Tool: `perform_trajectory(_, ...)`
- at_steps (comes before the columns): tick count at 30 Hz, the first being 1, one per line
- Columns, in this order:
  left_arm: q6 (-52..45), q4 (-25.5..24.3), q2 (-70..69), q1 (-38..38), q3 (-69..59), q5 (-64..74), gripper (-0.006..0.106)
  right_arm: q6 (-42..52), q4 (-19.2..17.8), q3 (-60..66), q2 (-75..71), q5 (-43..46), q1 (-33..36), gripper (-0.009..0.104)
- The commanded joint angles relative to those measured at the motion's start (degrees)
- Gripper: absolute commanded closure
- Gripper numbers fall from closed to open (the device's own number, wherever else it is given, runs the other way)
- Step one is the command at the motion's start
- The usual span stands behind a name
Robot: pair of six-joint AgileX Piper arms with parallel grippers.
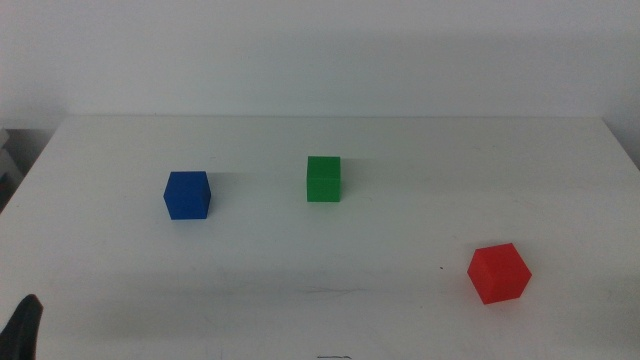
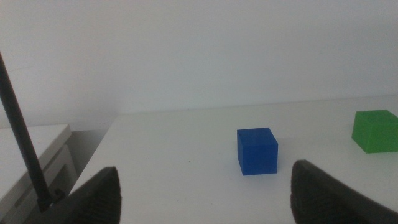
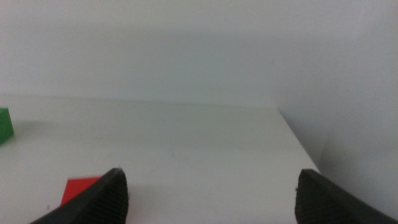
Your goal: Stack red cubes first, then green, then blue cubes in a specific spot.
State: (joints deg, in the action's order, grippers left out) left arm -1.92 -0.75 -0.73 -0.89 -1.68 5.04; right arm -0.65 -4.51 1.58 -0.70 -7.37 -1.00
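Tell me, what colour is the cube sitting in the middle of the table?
Green. The cube shows best in the middle view, between two other cubes.

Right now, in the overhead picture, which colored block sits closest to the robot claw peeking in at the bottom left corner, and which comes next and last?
Measured from the left gripper, low at the table's left edge in the middle view:
1. Blue cube, on the table's left part.
2. Green cube, near the middle, slightly further back.
3. Red cube, far over on the right, toward the front.
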Motion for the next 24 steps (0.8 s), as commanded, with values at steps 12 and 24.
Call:
perform_trajectory(12, 0.3, 0.8, -1.2, -0.1, 0.2, -5.0, 0.007, 0.3, 0.2, -35.7, 18.8, -34.3, -0.4, 0.001)
perform_trajectory(24, 0.3, 0.8, -1.2, -0.1, 0.2, -5.0, 0.007, 0.3, 2.8, -66.8, 50.1, -53.5, -0.1, 0.001)
